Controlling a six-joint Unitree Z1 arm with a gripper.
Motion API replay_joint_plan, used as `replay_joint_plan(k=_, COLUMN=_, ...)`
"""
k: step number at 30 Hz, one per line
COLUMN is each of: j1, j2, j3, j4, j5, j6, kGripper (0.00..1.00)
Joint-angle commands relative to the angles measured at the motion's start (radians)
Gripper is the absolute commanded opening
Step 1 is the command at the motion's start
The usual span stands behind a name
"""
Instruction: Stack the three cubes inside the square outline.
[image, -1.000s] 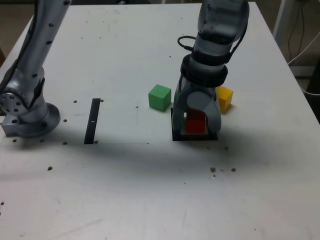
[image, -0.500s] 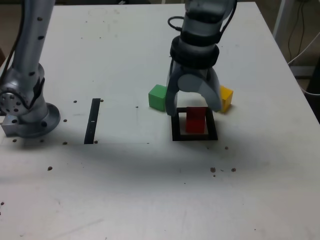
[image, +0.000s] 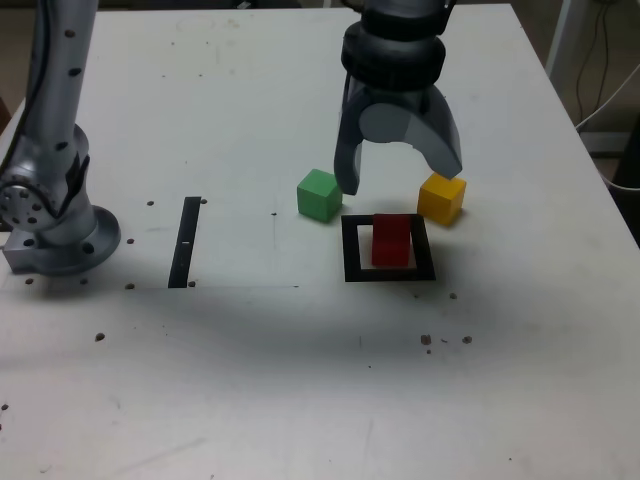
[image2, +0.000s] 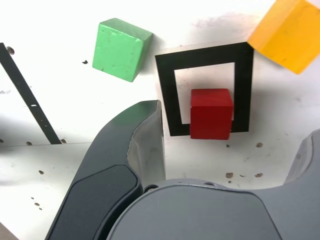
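1. The red cube (image: 391, 241) sits alone inside the square (image: 350, 250), touching the black tape on one side in the wrist view. That first step looks done.
2. Just past the square are the green cube (image: 319, 194), on the exterior view's left, and the yellow cube (image: 441, 198), on its right. Both rest on the table (image: 250, 380) and are not stacked yet.
3. The claw (image: 400, 170) hangs above them, wide open, holding nothing.
4. A black strip (image: 184, 242) lies well apart on the left.
5. No words or labels show anywhere.
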Motion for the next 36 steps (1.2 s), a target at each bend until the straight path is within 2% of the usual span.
replay_joint_plan(k=1, j1=-0.001, j2=0.013, j3=-0.014, j4=0.006, j5=0.002, j6=0.004, kGripper=0.97)
replay_joint_plan(k=29, j1=0.123, j2=0.222, j3=-0.322, j4=0.087, j5=0.055, j6=0.201, kGripper=0.99)
replay_joint_plan(k=36, j1=0.143, j2=0.254, j3=-0.357, j4=0.097, j5=0.060, j6=0.228, kGripper=0.99)
